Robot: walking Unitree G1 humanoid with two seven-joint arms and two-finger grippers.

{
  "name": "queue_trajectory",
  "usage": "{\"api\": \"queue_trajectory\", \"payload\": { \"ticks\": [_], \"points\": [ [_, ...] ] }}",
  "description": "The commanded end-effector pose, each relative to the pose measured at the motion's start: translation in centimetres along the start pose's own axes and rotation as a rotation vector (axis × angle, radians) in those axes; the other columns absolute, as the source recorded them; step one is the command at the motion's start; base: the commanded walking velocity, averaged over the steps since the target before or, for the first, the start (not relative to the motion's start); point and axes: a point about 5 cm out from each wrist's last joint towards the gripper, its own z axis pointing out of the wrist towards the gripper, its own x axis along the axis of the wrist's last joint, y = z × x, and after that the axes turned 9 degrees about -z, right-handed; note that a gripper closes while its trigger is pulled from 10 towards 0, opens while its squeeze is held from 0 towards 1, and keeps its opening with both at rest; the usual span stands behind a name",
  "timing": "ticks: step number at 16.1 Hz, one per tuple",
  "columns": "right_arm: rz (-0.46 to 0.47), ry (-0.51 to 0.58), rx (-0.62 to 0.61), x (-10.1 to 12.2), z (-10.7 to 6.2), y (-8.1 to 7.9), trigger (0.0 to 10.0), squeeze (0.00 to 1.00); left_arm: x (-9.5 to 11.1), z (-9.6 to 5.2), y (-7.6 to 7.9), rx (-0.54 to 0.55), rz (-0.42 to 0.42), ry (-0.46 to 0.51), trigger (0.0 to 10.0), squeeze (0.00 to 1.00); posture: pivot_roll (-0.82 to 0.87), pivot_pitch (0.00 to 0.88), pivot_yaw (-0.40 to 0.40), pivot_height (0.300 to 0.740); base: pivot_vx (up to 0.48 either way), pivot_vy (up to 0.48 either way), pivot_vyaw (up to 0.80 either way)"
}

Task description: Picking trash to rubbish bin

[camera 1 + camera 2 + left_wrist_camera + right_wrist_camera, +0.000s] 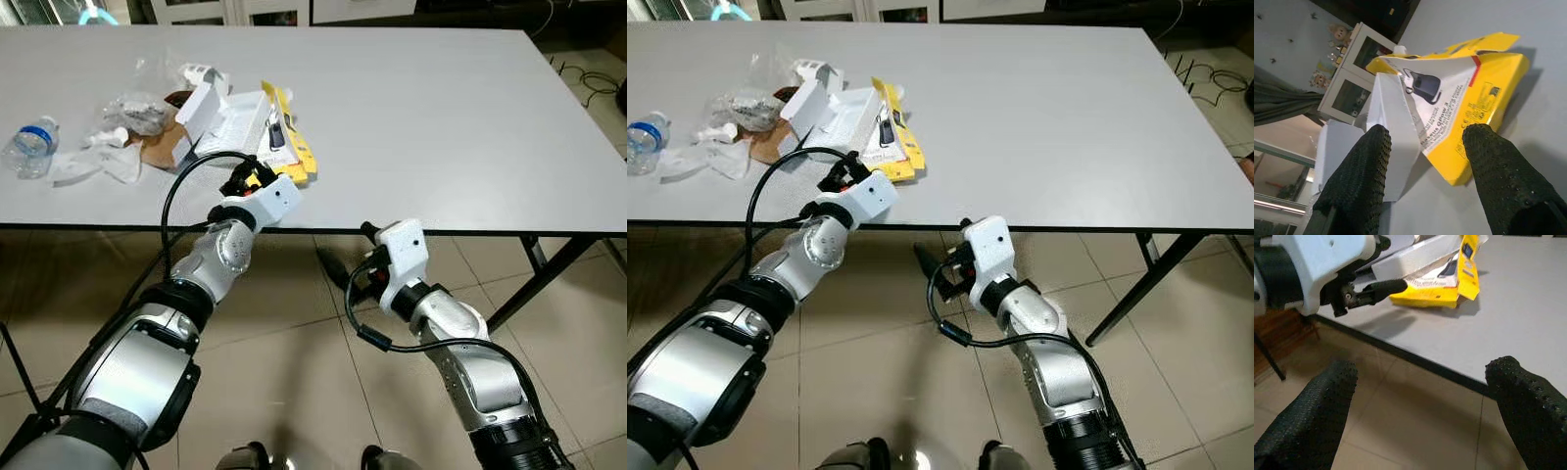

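Note:
Trash lies in a heap on the left part of the grey table point(441, 117): a yellow and white package point(291, 149), an open white box point(208, 106), crumpled plastic point(137, 111), white tissue point(98, 163) and a clear plastic bottle point(31, 145). My left gripper point(245, 178) is open over the table's front edge, right at the near end of the yellow package point(1484, 93). Its two fingers point(1359, 181) stand apart on either side of that end. My right gripper point(1420, 367) is open just in front of the front edge, over the floor, holding nothing.
A brown paper piece point(162, 144) lies among the trash. Black table legs point(534, 279) slant down at the right. Cables point(588, 83) lie on the tiled floor beyond the table's right end. Cabinets stand behind the table.

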Motion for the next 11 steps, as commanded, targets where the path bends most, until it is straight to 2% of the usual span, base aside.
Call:
{"api": "queue_trajectory", "payload": {
  "ticks": [1,5,11],
  "points": [
    [-0.011,-0.002,0.017,0.1,-0.1,-0.2,10.0,0.0,0.2,0.1,-0.1,0.011,0.005,0.005,10.0,0.0,-0.09,0.179,0.02,0.74,0.0,0.0,0.0],
    [-0.009,0.036,-0.001,1.0,0.2,0.2,10.0,0.0,-0.1,0.0,0.1,-0.014,0.042,0.008,10.0,0.0,-0.09,0.173,0.018,0.74,0.0,0.0,0.0],
    [0.004,0.062,-0.007,1.5,0.1,-0.1,10.0,0.0,0.1,0.0,0.5,-0.037,0.079,0.01,10.0,0.0,-0.1,0.188,0.019,0.74,0.0,0.0,0.0]
  ]
}}
